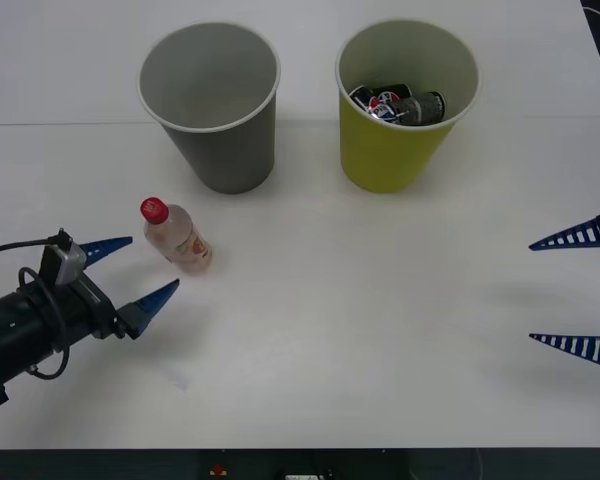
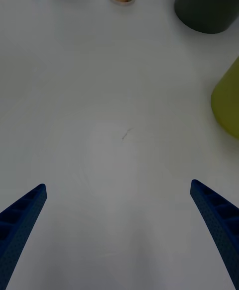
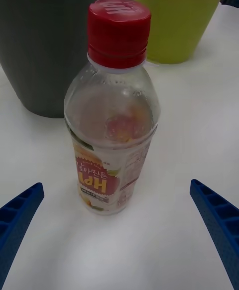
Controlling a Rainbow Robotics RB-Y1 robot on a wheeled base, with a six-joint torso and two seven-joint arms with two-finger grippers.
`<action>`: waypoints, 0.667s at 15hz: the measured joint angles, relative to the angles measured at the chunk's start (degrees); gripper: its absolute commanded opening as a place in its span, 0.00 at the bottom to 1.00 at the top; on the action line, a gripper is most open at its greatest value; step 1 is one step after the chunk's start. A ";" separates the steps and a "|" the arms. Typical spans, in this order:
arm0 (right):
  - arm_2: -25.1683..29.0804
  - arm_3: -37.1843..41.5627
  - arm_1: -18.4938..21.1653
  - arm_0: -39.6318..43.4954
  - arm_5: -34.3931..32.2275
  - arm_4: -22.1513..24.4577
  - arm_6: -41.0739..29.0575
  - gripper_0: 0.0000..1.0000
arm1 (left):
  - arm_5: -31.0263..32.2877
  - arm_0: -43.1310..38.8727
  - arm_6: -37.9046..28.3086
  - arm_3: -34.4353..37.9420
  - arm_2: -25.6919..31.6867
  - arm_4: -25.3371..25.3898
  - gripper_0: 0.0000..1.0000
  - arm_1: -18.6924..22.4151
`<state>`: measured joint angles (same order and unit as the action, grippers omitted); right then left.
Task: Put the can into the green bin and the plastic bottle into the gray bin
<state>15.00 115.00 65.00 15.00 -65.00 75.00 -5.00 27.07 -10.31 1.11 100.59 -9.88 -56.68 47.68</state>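
We take the gray bin (image 1: 212, 105) as the reference landmark. It stands upright on the white desk (image 1: 380, 330), with its mouth open toward the camera. The green bin (image 1: 405, 100) stands upright beside it, on the robot's right and apart from it. Inside the green bin we see cans (image 1: 400, 105) lying at the bottom.

The plastic bottle (image 1: 177, 235) stands upright on the desk just in front of the gray bin, slightly toward the robot's left, not touching it. In the left wrist view the bottle (image 3: 112, 116) shows its red cap (image 3: 118, 31) and its label, with the gray bin (image 3: 55, 36) directly behind it.

The left hand (image 1: 130, 268) sits low over the desk, in front of the gray bin and left of the bottle. Its fingers are spread apart and point at the bottle without touching it.

The right hand (image 1: 575, 290) is well to the right of the gray bin, beyond the green bin, fingers spread wide and holding nothing.
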 measured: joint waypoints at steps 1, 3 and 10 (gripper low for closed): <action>0.00 0.00 0.00 0.00 0.00 0.00 0.00 1.00 | -0.03 0.86 0.26 -0.56 -0.52 0.00 1.00 -0.67; 0.00 0.00 0.00 0.00 0.00 0.00 0.00 1.00 | -0.08 2.25 0.71 -1.53 -1.38 -0.08 1.00 -1.49; 0.00 0.00 0.00 0.00 0.00 0.00 0.00 1.00 | 2.82 9.74 5.74 -11.37 -2.87 0.46 1.00 -6.89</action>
<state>15.00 115.00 65.00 15.00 -65.00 75.00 -5.00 29.89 -0.57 6.85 89.22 -12.75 -56.23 40.79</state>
